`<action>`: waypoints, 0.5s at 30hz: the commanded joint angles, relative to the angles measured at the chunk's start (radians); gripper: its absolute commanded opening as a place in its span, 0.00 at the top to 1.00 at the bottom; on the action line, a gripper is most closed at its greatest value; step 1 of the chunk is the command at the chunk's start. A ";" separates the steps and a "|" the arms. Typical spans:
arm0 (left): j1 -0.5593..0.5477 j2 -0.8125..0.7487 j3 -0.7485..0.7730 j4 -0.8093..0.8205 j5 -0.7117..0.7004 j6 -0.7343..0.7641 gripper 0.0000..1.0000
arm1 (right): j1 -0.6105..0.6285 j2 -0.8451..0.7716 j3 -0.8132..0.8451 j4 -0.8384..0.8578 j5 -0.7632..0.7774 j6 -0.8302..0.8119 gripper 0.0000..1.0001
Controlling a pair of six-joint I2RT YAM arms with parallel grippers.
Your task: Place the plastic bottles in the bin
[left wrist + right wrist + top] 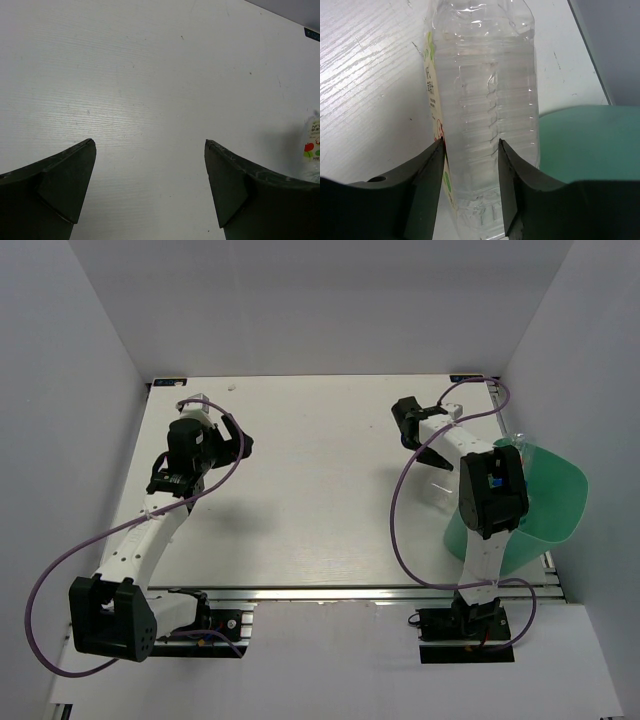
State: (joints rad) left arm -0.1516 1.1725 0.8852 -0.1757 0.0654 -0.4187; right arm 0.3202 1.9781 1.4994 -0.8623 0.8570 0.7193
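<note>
The right end effector (470, 145) is clenched on a clear bottle (485, 100), with one dark finger pressed to each side of its ribbed body. A green-white label runs down the bottle's left side, against the left finger. Whether the bottle rests on the desk (365, 75) or hangs above it cannot be told. Just right of this end effector, close beside the bottle, is the mint-green bin (590, 145). From above, the bin sits at the desk's right edge, partly behind the right arm. The left end effector (150, 142) is released, its two fingers spread wide with the white desk surface showing between them. Far ahead and to its right, at the margin of its wrist view, a bottle label (312, 145) in green and white with red fruit shows; whether it belongs to the held bottle cannot be told
</note>
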 commanded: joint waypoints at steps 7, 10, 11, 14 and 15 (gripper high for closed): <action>0.001 -0.011 0.004 0.004 -0.013 0.001 0.02 | 0.034 0.002 -0.033 0.109 -0.124 -0.064 1.00; 0.003 -0.013 0.004 -0.001 -0.025 0.000 0.02 | 0.083 -0.039 -0.054 0.193 -0.150 -0.130 1.00; 0.001 -0.011 0.003 -0.001 -0.029 0.000 0.02 | 0.097 -0.062 -0.057 0.209 -0.151 -0.139 1.00; 0.001 -0.014 0.006 -0.004 -0.039 0.000 0.02 | 0.143 -0.106 -0.057 0.224 -0.133 -0.156 1.00; 0.003 -0.016 0.005 -0.002 -0.039 0.000 0.02 | 0.152 -0.123 -0.064 0.242 -0.150 -0.173 1.00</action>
State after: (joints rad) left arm -0.1516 1.1725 0.8852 -0.1764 0.0452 -0.4191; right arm 0.4286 1.9224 1.4528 -0.7166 0.7834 0.5823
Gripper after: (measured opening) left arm 0.982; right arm 0.482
